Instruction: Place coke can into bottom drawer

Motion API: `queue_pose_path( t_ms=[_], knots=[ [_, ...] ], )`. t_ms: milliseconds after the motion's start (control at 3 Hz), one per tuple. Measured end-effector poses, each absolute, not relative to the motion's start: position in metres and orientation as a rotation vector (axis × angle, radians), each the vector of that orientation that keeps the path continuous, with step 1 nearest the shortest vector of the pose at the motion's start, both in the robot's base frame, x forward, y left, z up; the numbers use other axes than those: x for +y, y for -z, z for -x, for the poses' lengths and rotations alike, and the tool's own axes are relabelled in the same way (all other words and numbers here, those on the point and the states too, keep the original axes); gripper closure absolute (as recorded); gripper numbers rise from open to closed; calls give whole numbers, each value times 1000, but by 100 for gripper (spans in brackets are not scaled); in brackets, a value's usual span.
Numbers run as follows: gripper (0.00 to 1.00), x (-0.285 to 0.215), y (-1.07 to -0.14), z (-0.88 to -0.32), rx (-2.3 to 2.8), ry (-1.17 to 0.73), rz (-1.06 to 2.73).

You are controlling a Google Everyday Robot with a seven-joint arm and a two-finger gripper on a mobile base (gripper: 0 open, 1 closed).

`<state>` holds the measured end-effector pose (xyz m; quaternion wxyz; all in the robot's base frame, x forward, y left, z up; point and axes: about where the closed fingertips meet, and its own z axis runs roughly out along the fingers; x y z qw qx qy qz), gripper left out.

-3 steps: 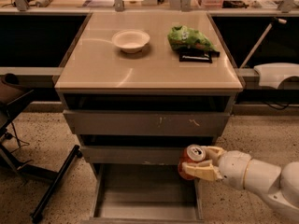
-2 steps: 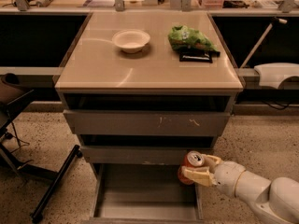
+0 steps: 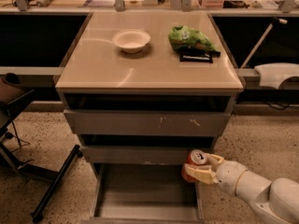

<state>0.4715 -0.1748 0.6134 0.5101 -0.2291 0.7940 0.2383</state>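
Note:
The coke can (image 3: 195,162) is red with a silver top, held upright in my gripper (image 3: 202,168), whose pale fingers are shut around it. It hangs above the right side wall of the bottom drawer (image 3: 145,195), a shallow grey tray pulled open below the cabinet. My white arm (image 3: 261,190) comes in from the lower right. The can's lower part is hidden behind the fingers.
A grey cabinet with a beige top (image 3: 149,59) carries a white bowl (image 3: 131,40), a green chip bag (image 3: 190,38) and a black object (image 3: 196,56). The scratched upper drawer front (image 3: 149,123) and middle drawer front (image 3: 135,154) are above the tray. A black stand (image 3: 51,185) lies left.
My gripper and the can have shifted slightly down, the can a little right, closer over the open bottom drawer's right edge. Nothing else moved.

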Motion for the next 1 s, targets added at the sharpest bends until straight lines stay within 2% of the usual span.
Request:
queue_pose_path(
  t_ms=[333, 1000],
  knots=[
    [100, -182, -571, -475, 1958, -552, 473],
    [100, -193, -422, -504, 2048, -384, 302]
  ],
)
